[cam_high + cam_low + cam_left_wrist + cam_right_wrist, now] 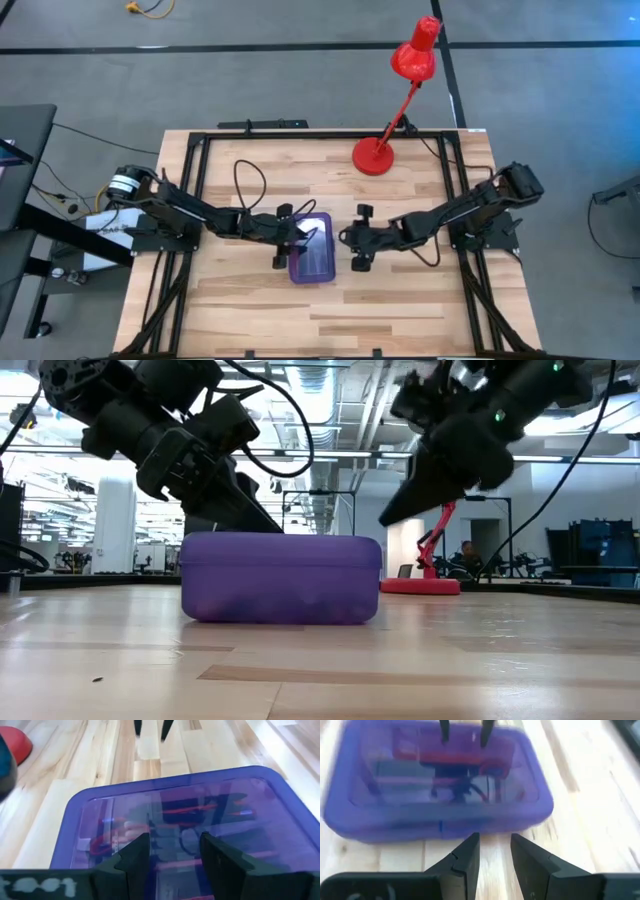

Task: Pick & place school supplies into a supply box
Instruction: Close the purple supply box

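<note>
The supply box, lid closed, is seen near the bench centre. The left gripper is held over its lid, fingers spread, empty. The right gripper is positioned beside it, fingers parted, empty.

The translucent purple rectangular plastic supply box shows a deeper violet along its rim and rounded corners. Through its lid appear red and orange streaks and dark, near-black shapes of the school supplies inside. The pale wooden slatted table top is light tan with darker brown grain bands between planks, framed by black rails. The red desk lamp is uniformly bright red in shade, arm and round base. Both arms are black; the left gripper and right gripper have matt black fingers.
</note>
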Robot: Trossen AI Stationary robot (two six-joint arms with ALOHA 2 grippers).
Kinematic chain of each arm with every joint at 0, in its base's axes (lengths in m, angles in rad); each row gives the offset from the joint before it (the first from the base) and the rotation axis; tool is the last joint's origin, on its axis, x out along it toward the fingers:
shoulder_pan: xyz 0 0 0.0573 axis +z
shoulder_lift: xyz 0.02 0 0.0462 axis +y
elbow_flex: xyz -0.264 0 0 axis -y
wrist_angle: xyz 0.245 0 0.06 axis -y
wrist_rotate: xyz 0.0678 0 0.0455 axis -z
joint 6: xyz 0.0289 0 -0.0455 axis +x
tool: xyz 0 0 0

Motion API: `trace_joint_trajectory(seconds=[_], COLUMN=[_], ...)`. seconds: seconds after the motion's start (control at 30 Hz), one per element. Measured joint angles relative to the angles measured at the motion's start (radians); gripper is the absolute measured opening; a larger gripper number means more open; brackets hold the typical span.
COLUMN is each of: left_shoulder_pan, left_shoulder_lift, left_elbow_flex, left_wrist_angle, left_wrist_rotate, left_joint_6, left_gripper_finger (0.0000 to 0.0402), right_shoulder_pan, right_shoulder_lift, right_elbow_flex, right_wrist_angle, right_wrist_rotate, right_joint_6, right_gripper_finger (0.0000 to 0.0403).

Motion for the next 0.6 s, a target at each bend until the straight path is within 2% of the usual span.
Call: trace_joint_trajectory(seconds=[0.37,0.6], left_shoulder_pan=[-0.047,-0.107], left_shoulder_lift=[-0.094,-0.194], left_elbow_flex=[0.000,0.000], left_wrist_angle=[-0.215,-0.370], left_wrist_rotate=[-0.005,-0.088], left_joint_6=[-0.072,-0.123], left_gripper_finger=[0.0162,0.0162], right_shoulder_pan=[0.000,0.000], right_shoulder_lift=[0.075,0.075], right_elbow_flex=[0.000,0.000], right_wrist_angle=[0.014,0.028], right_wrist_rotate=[-0.009,-0.019], right_joint_6=[0.024,0.024], right_gripper_finger=[0.0107,0.0107])
